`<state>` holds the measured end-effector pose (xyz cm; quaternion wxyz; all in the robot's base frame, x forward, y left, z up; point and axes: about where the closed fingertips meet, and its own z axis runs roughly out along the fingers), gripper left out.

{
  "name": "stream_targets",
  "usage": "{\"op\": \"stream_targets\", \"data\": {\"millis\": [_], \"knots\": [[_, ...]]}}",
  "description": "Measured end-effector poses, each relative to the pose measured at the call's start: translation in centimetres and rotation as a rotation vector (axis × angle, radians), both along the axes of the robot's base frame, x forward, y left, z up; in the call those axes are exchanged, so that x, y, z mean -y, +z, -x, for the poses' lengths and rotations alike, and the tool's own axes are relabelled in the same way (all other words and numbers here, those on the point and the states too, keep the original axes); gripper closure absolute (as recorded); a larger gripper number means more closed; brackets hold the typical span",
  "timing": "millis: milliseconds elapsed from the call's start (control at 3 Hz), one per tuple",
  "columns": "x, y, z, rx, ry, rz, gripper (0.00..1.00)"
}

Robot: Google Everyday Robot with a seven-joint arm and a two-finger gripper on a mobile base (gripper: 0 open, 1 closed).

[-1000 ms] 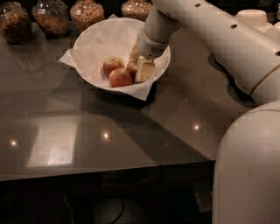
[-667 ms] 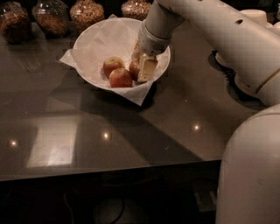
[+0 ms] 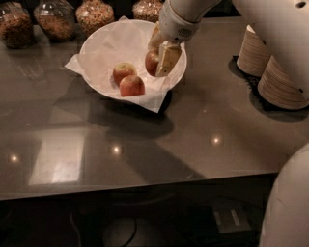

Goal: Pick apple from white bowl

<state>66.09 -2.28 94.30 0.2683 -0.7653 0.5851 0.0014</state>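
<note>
Gripper (image 3: 161, 60) has risen from low in the white bowl (image 3: 96, 46) and now sits higher over the bowl's right side. The apple (image 3: 151, 62) has come up with it.

- Fingers closed on the apple, one tan pad (image 3: 169, 57) on its right flank. Apple deep red, inside the rim line, near the right wall.
- Two other apples (image 3: 123, 72) remain on the paper liner (image 3: 154, 99), touching each other, left of the held one.
- White arm (image 3: 181, 19) reaches in from the upper right.
- Glass jars (image 3: 95, 14) line the back of the dark countertop (image 3: 203, 130).
- Stacked tan paper bowls (image 3: 282, 82) stand at right, well apart from the bowl.
</note>
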Motion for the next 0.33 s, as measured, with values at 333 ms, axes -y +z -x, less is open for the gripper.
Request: {"op": "stream_targets", "data": {"millis": [333], "knots": [[1.22, 3.59, 0.91, 0.043, -0.009, -0.070, 1.00]]}}
